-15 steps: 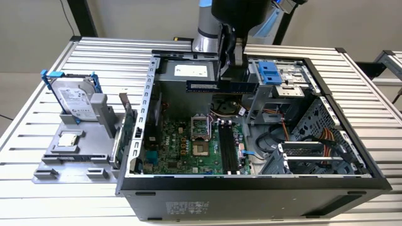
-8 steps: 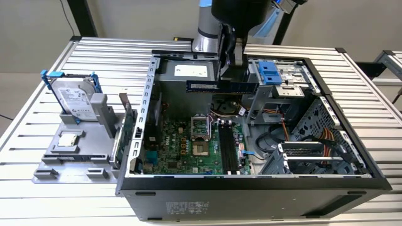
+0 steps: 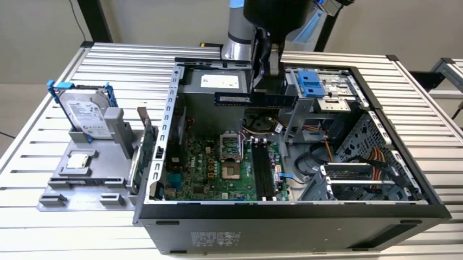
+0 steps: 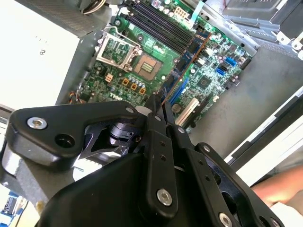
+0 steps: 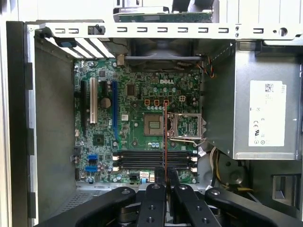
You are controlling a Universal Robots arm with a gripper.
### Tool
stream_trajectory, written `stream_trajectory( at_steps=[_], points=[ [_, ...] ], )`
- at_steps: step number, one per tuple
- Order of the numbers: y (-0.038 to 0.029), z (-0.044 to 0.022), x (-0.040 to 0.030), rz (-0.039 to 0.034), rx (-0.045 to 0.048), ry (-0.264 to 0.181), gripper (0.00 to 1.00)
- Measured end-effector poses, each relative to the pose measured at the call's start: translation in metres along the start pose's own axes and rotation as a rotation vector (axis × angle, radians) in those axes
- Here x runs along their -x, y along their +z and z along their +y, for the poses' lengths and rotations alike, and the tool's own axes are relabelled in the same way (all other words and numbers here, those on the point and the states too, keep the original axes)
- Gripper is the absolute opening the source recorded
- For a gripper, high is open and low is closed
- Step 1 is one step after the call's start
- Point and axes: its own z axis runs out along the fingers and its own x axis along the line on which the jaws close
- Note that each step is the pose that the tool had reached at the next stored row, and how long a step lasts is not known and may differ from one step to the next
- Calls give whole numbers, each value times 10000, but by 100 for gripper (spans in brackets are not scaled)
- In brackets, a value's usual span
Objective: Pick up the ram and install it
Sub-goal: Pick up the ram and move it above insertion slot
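The picking-up half of the job looks done: the gripper [image 3: 265,92] hangs over the open computer case [image 3: 289,216] with its jaws drawn narrow and clamped on the ram [image 3: 253,99], gripping the stick near its middle. In the exterior view the ram is level and lies crosswise, its ends pointing to that view's left and right, well above the motherboard [image 3: 210,168] and close to the back of the case. In the first wrist view the stick shows edge-on as a thin line [image 5: 165,137] running out from between the fingertips [image 5: 156,182], and it crosses the black memory slots [image 5: 154,159] at roughly a right angle. The second wrist view shows the same crossing. The step in hand is therefore the carry toward the slots, with the install itself not yet begun; all the slots look empty. By my reading, seating the stick calls for turning it until its long edge runs along a slot, centring it over that slot, and then pressing straight down evenly. I cannot tell whether the latches at the slot ends are open. On the exterior view's left, outside the case, a hard drive [image 3: 87,114] stands on a grey holder, well apart from the work.
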Motion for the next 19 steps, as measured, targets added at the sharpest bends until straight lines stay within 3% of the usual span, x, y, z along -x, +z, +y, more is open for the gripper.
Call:
stream_trajectory(
  at_steps=[19],
  points=[
    [0,0,0,-5,5,319,0]
  ],
)
